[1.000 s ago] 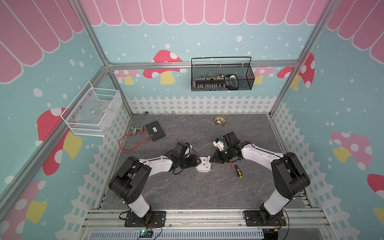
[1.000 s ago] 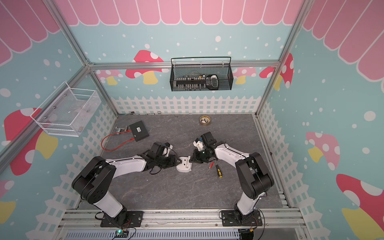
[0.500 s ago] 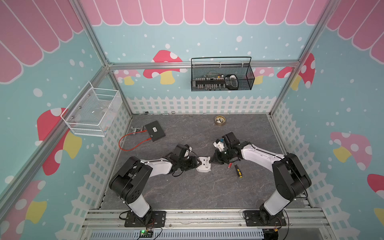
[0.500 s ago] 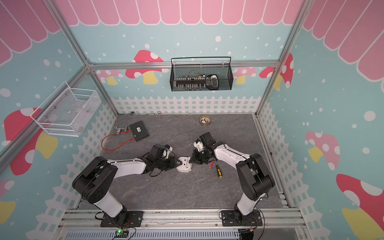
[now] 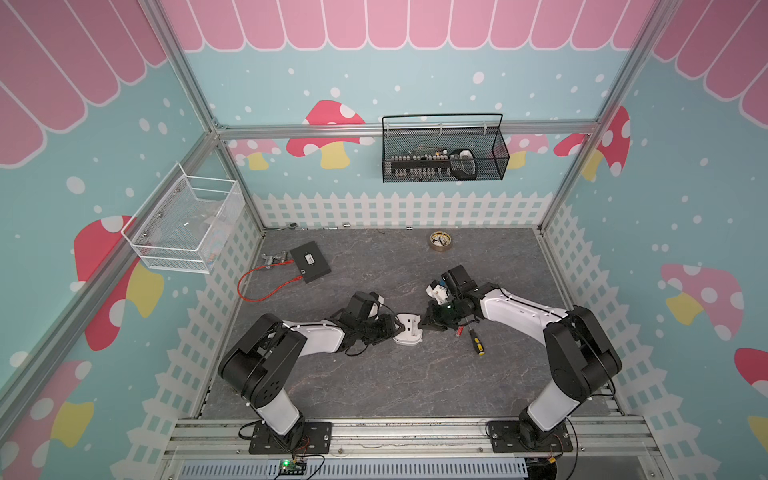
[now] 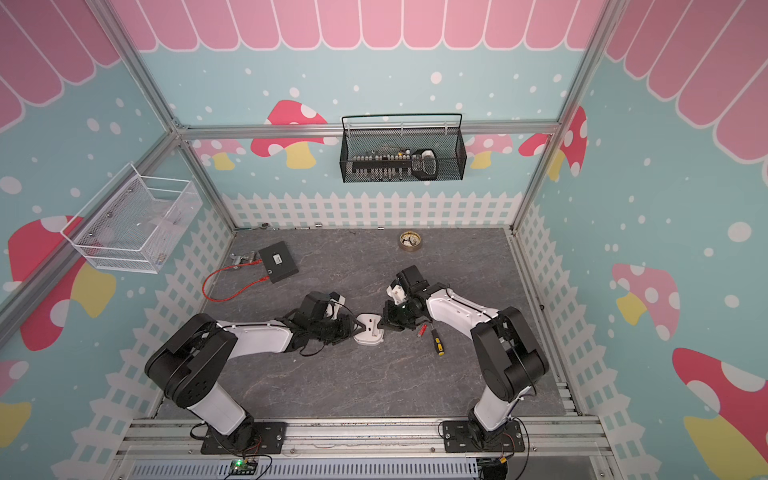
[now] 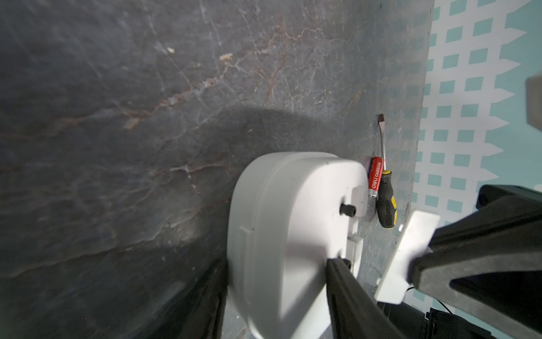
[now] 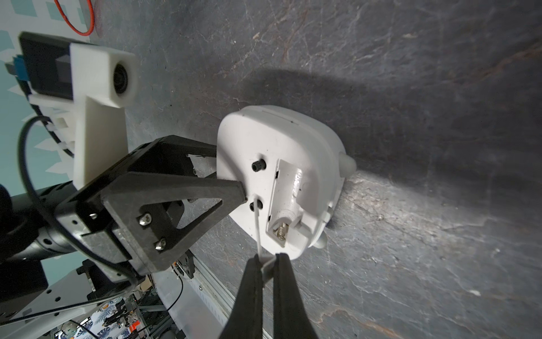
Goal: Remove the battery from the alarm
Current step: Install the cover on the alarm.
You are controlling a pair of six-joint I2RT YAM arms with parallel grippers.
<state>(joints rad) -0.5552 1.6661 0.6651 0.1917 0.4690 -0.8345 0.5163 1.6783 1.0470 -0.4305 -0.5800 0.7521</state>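
Alarm [image 5: 409,330] lying back-up on the table [image 5: 374,386], recess empty; battery [image 7: 376,176] out, resting on the table against the screwdriver [image 7: 385,199]. Left hand [image 7: 278,262] clamps the alarm's rim; right hand [image 8: 268,255] pinches the thin white cover [image 7: 407,249]. Risks: the right arm, low beside the round battery, may set it rolling; the edge-held cover may slip

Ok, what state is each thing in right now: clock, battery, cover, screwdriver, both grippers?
clock, back facing up, battery compartment open and empty
battery, out, lying on the table beside the screwdriver
cover, off the clock, pinched by the right gripper
screwdriver, lying loose on the table
right gripper, shut on the cover
left gripper, jaws either side of the clock, grip unclear
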